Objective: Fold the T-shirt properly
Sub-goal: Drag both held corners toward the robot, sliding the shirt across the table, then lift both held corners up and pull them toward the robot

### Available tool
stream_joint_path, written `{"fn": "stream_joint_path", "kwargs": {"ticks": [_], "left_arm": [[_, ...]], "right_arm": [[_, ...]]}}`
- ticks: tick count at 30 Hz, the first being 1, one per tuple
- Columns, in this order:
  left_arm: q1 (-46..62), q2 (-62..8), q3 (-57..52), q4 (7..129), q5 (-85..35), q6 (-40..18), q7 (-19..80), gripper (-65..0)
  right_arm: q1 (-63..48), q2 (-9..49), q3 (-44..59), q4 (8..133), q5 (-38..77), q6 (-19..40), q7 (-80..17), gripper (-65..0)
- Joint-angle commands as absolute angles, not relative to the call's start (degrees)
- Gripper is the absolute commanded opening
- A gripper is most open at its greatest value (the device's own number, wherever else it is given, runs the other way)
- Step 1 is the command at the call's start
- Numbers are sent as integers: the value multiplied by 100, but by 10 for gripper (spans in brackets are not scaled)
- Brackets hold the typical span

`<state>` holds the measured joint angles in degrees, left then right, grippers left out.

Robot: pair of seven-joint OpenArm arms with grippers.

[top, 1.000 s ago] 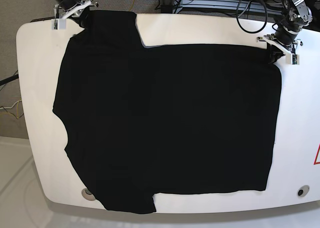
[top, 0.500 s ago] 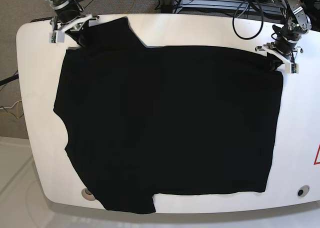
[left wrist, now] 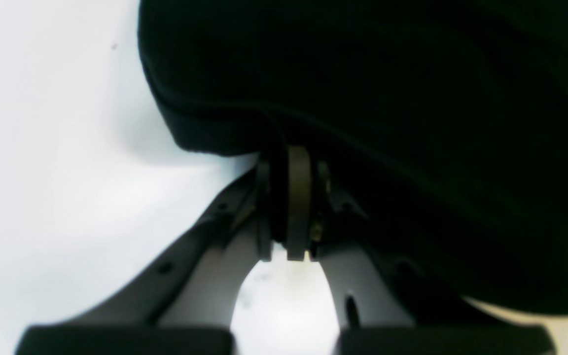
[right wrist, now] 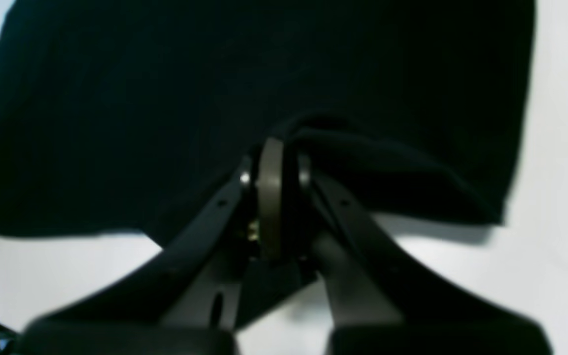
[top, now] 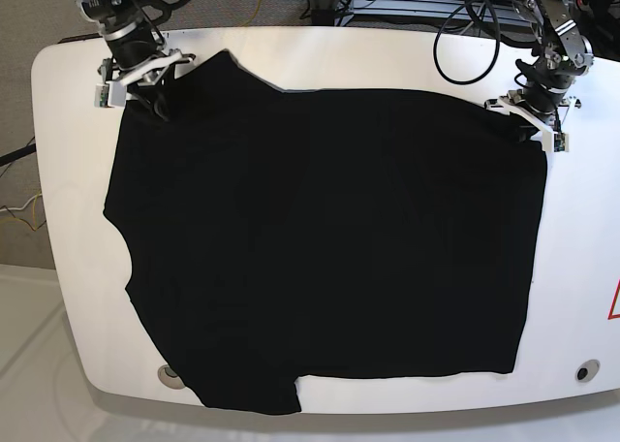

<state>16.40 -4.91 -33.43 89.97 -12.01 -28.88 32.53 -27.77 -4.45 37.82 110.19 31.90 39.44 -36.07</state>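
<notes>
The black T-shirt [top: 320,238] lies spread flat over most of the white table [top: 387,59]. My right gripper [top: 145,85], at the base view's back left, is shut on the shirt's back-left corner. In the right wrist view its fingers [right wrist: 270,162] pinch a raised fold of black cloth [right wrist: 215,74]. My left gripper [top: 533,120], at the back right, is shut on the shirt's back-right corner. In the left wrist view its fingers [left wrist: 298,167] clamp the cloth's hem [left wrist: 387,74] just above the table.
Cables and equipment [top: 417,6] hang behind the table's back edge. A red triangle mark [top: 614,301] sits at the right edge. Two round holes [top: 170,373] [top: 582,371] are near the front corners. Bare white strips run along the table's left and right sides.
The right gripper has pulled the back-left flap forward and left, so the white notch by the back edge has widened. The left gripper has shifted slightly left and forward with its corner.
</notes>
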Motion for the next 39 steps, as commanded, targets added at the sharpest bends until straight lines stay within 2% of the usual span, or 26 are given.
{"fn": "stream_joint_path", "kwargs": {"ticks": [1, 7, 18, 34, 39], "left_arm": [[1552, -488, -3336, 9314, -1235, -2809, 3169, -631], [1429, -435, -3292, 9657, -1226, -2791, 3248, -631], [699, -453, -3327, 9991, -1226, -2554, 3969, -631], [189, -462, -3301, 9991, -1218, -2519, 4013, -631], [163, -453, -3275, 10009, -1244, -2176, 4048, -631]], "right_arm": [[-2659, -400, 3802, 11143, 3319, 4000, -3477, -650], [-2378, -400, 3811, 11143, 3310, 4000, -3477, -650], [-1921, -365, 3811, 11143, 3310, 4000, -3477, -650], [-1068, -365, 3802, 11116, 2888, 4000, -3486, -650], [-840, -365, 3802, 11116, 2862, 4000, -3486, -650]]}}
